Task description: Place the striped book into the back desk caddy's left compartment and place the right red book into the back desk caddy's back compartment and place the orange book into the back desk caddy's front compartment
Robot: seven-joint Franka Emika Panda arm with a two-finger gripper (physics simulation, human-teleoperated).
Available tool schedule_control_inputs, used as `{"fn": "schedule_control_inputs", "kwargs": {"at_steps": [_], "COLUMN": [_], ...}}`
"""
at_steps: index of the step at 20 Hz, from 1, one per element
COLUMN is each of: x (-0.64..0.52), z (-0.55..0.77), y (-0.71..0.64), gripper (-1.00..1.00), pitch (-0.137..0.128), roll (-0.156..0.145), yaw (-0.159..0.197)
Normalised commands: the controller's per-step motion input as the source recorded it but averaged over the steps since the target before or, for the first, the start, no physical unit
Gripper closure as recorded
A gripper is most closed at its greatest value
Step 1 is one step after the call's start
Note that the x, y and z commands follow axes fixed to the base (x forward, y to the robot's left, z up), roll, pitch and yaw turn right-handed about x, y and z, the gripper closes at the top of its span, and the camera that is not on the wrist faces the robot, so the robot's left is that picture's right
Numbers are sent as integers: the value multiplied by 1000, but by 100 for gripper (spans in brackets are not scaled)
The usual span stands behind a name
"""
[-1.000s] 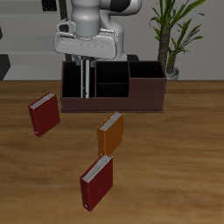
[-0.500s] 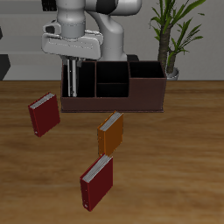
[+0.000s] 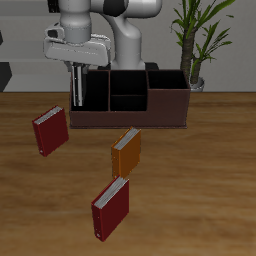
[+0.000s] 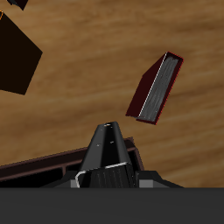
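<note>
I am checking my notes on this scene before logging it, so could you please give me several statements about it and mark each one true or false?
1. The orange book lies on the table in front of the back desk caddy. True.
2. The gripper holds a red book. False: nothing shows between its fingers.
3. Two red books lie on the table. True: the left red book lies near the caddy's end, the other red book nearer the front edge.
4. The orange book stands inside the caddy. False: it is outside, on the table.
</note>
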Motion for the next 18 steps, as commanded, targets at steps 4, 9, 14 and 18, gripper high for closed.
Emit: {"fn": "schedule_control_inputs", "kwargs": {"at_steps": [4,9,14,18], "x": [-295,-232,-122,1], "z": [-43,-2,-19,-61], "y": [-134,-40,-46,-20], "gripper": [100,100,100,100], "pitch": [6,24,32,22], "roll": [19,13,8,-7], "yaw": [4,-29,-32,-32]}}
